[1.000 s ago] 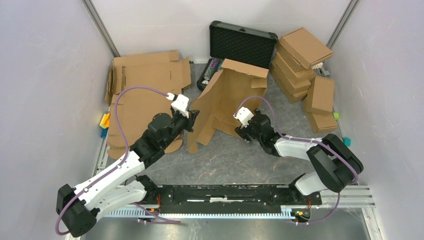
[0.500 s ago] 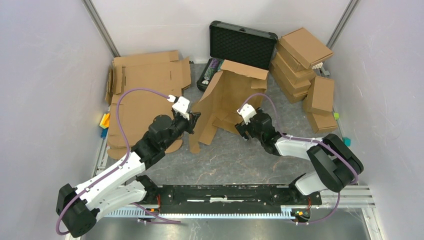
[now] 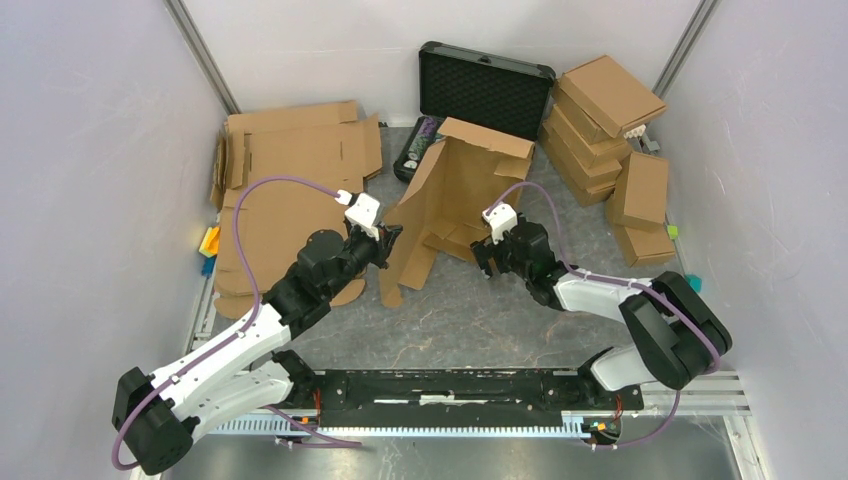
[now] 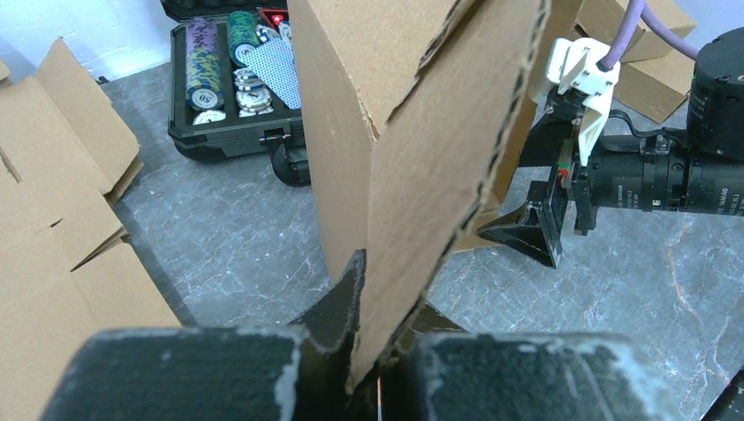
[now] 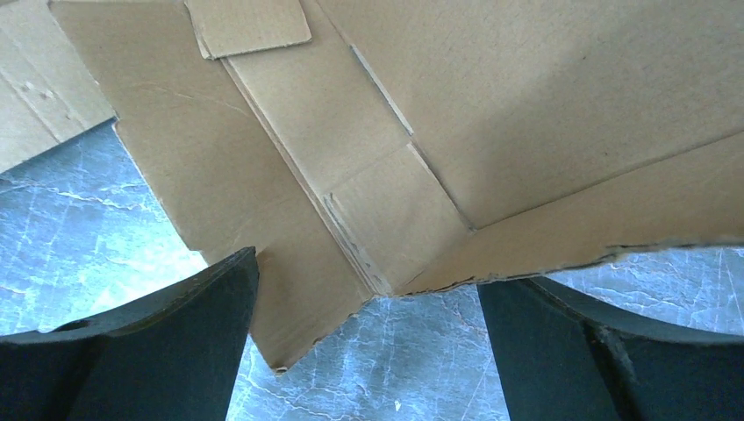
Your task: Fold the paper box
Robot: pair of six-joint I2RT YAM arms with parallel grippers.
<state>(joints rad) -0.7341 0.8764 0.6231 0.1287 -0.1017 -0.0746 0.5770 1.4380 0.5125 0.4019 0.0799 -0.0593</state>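
The paper box (image 3: 455,185) is a plain brown cardboard die-cut, standing half upright in the middle of the table with its flaps hanging down. My left gripper (image 3: 390,243) is shut on the box's lower left flap (image 4: 421,193) and holds it raised. My right gripper (image 3: 484,262) is open at the box's lower right edge. In the right wrist view its fingers (image 5: 167,329) stand wide apart on either side of a folded corner of the box (image 5: 351,202), just above the table.
A black foam-lined case (image 3: 480,90) with poker chips (image 4: 215,61) stands open behind the box. Flat cardboard blanks (image 3: 290,170) lie at the left. Folded boxes (image 3: 605,115) are stacked at the back right. Small coloured blocks (image 3: 208,245) lie by the left wall.
My right gripper has moved a little at the box's lower edge. The box has tipped slightly more upright. My left gripper has hardly moved.
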